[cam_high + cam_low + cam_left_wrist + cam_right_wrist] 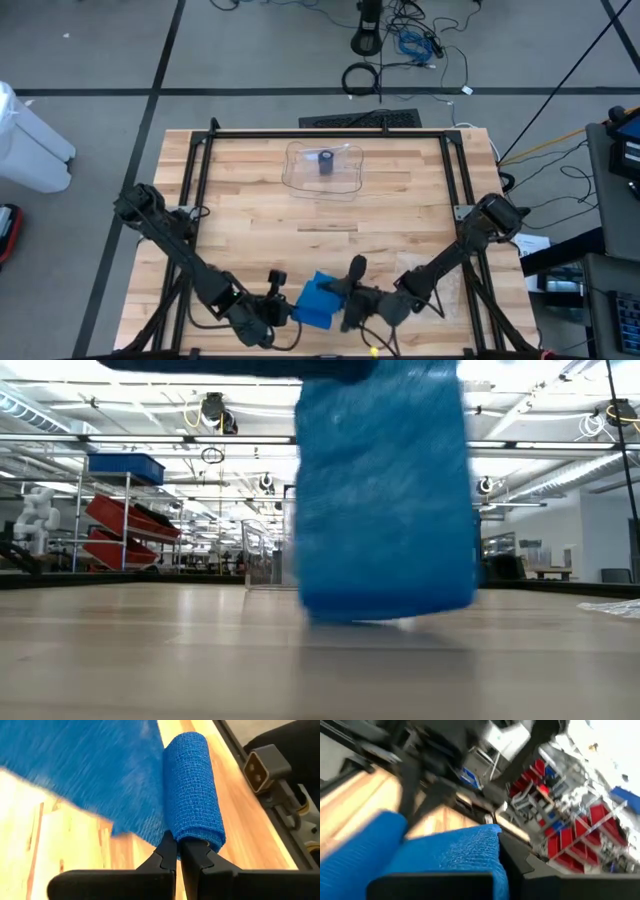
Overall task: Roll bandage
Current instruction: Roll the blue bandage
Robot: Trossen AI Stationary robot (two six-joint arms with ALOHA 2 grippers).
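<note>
Blue bandage (320,298) is pinched at its rolled end by closed left gripper (178,851); loose tail is clamped by closed right gripper (349,300). Slack or uneven tension btwn grips could loosen the roll.

A light wooden bench (400,215) of butcher-block planks carries a black metal frame (330,134) along its edges. Near the far edge a clear plastic tray (300,172) rests on the wood, with a small dark roll (326,162) upright in it. A blue bandage (318,298) is held up near the near edge.
</note>
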